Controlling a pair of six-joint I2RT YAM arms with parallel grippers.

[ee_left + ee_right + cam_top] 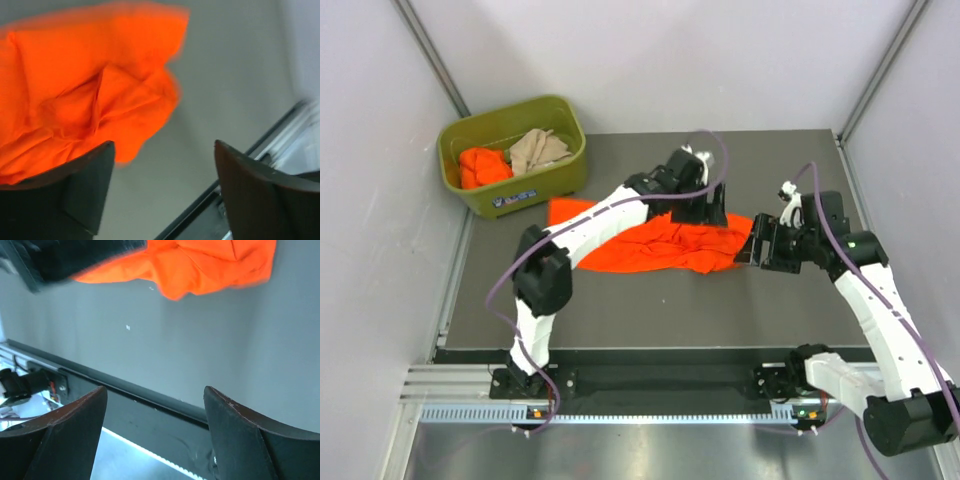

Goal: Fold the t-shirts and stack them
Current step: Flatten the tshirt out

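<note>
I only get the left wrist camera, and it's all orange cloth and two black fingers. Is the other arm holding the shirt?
Observer: No. The right gripper is open beside the orange t-shirt, nothing between its fingers.
Operator: Any more shirts?
Observer: A second orange t-shirt and a beige t-shirt lie crumpled in the green bin, at the far left.
Operator: Is mine folded?
Observer: No, it lies bunched across the table.

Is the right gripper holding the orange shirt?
No, the right gripper stands open with nothing between its jaws, and the orange t-shirt lies apart, beyond its fingertips.
</note>
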